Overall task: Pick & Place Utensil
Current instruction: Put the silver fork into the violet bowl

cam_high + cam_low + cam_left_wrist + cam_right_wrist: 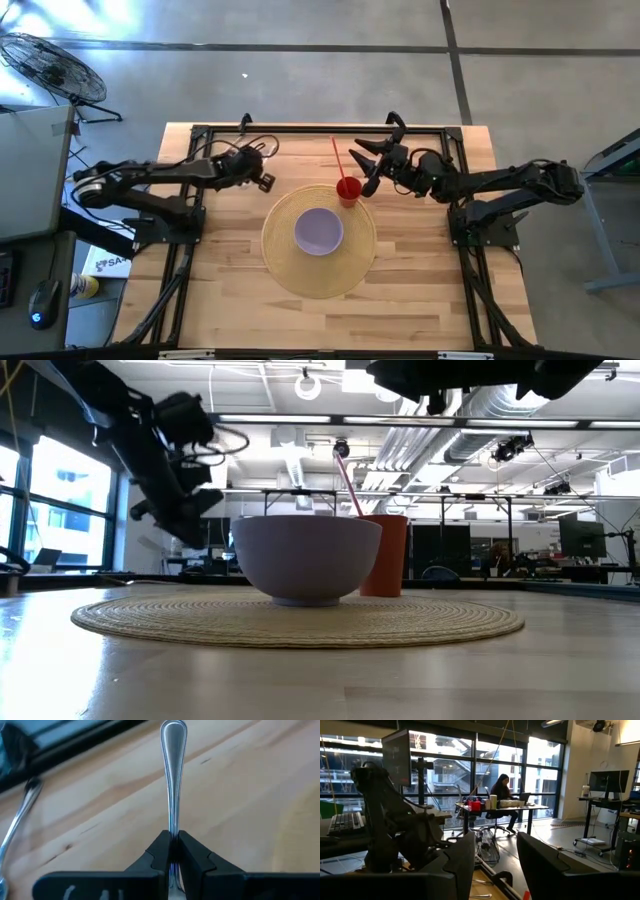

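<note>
Utensil [173,775]: clamped by its handle in the left gripper [172,851], upper left of centre in the high view, held level above the table [230,300], presumably for carrying to the bowl [319,231]. Right gripper [371,163] hovers, fingers apart, beside the red cup [348,189].

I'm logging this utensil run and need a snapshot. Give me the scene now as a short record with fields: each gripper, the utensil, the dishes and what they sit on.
left gripper: shut on the silver utensil, above the table left of the mat
silver utensil: handle sticking out forward between the fingers
right gripper: open, empty, raised beside the red cup
red cup: upright at the mat's far edge, pink straw in it
purple bowl: upright on the mat's middle
woven mat: flat on the wooden table
second utensil: lying on the table
</note>
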